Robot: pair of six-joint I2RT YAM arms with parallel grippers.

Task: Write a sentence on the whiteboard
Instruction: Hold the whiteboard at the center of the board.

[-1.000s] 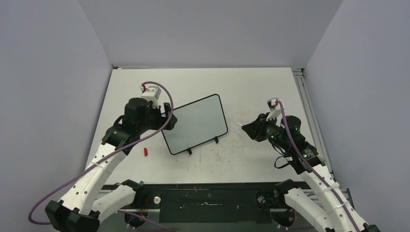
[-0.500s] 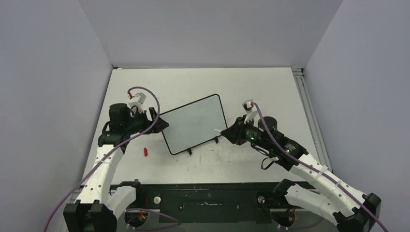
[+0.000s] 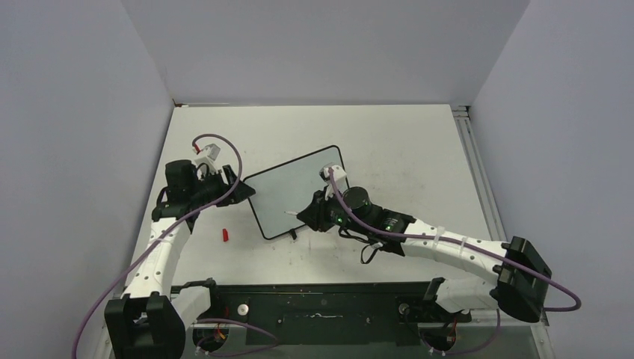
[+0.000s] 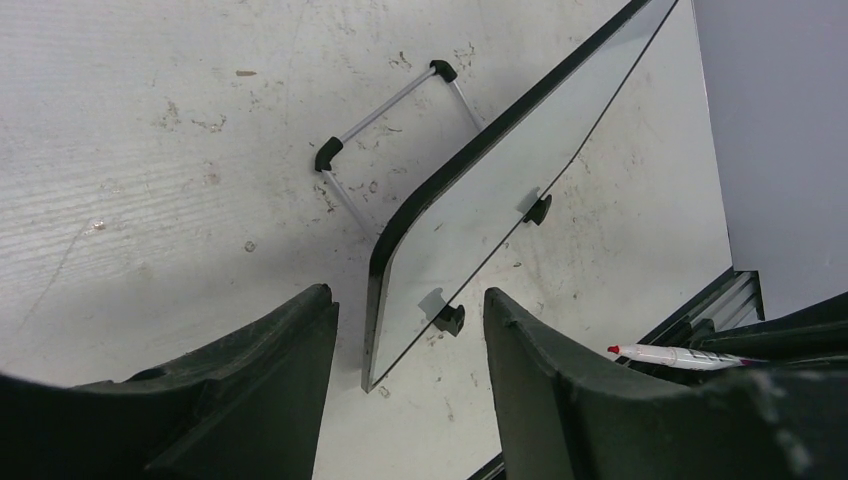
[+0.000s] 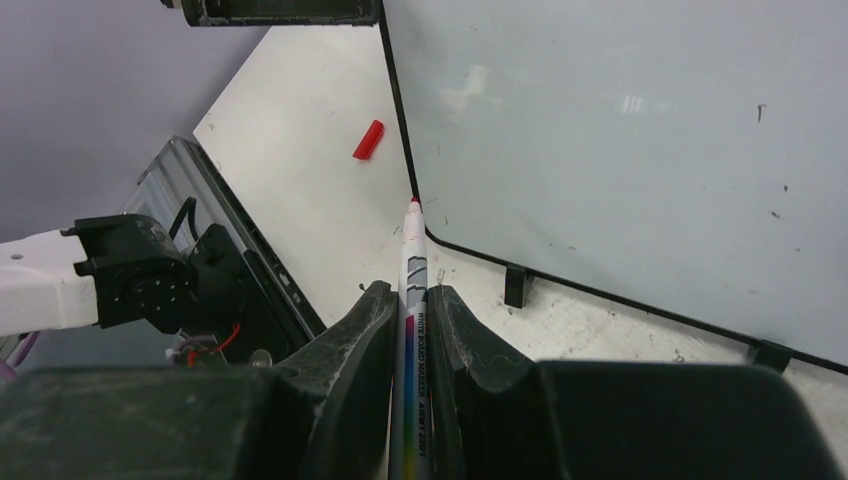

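The whiteboard (image 3: 295, 191) stands tilted on its black feet in the middle of the table; its face is blank, and no red sentence shows on it. My right gripper (image 3: 305, 215) is shut on a white marker (image 5: 412, 300) whose red tip (image 5: 414, 203) sits by the board's lower left corner. The board fills the upper right of the right wrist view (image 5: 620, 140). My left gripper (image 3: 241, 191) is open at the board's left edge, and that edge (image 4: 395, 265) shows between its jaws, untouched. The marker also shows in the left wrist view (image 4: 670, 355).
A red marker cap (image 3: 223, 235) lies on the table left of the board's near corner, and also shows in the right wrist view (image 5: 368, 140). The board's wire stand (image 4: 385, 120) rests behind it. Grey walls enclose the table; a metal rail (image 3: 478, 179) runs along the right edge.
My right arm has swept left across the board's front, carrying the marker from the right side to the lower left corner. My left gripper has moved slightly left at the board's edge.
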